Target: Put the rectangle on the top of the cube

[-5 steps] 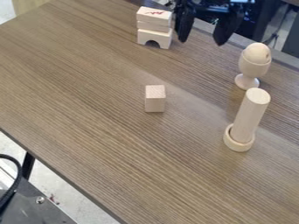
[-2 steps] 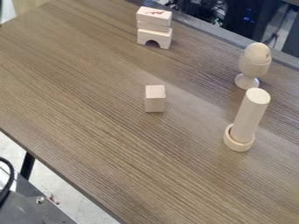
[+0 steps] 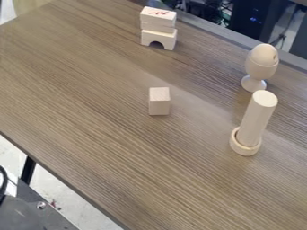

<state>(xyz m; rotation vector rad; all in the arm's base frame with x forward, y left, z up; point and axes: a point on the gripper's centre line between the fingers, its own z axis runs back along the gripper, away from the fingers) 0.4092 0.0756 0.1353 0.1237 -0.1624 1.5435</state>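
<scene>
"three pale wooden pieces make a stack on the far side, near the middle, right?"

"yes. the flat rectangular wooden block with red marks (image 3: 158, 16) lies on top, over a thinner pale wooden piece (image 3: 158, 28), and a pale wooden arch block (image 3: 169, 40) is at the bottom."

"and the small pale wooden cube (image 3: 159, 104)?"

"it sits near the middle of the brown wood-grain table (image 3: 90, 112), on the near side of the stack and well apart from it."

"what's over on the right?"

"a pale wooden egg (image 3: 264, 53) in a stemmed wooden cup (image 3: 259, 70). on the near side of that, a tall pale wooden cylinder (image 3: 256, 119) stands inside a low round wooden ring (image 3: 244, 150)."

"is the gripper clenched, released or grasping something?"

"i can't tell. but the rectangular block is on the stack, apart from the cube."

"and at the near left?"

"a dark grey surface (image 3: 30, 218) with a screw (image 3: 41, 205) in it, below the table's edge."
</scene>
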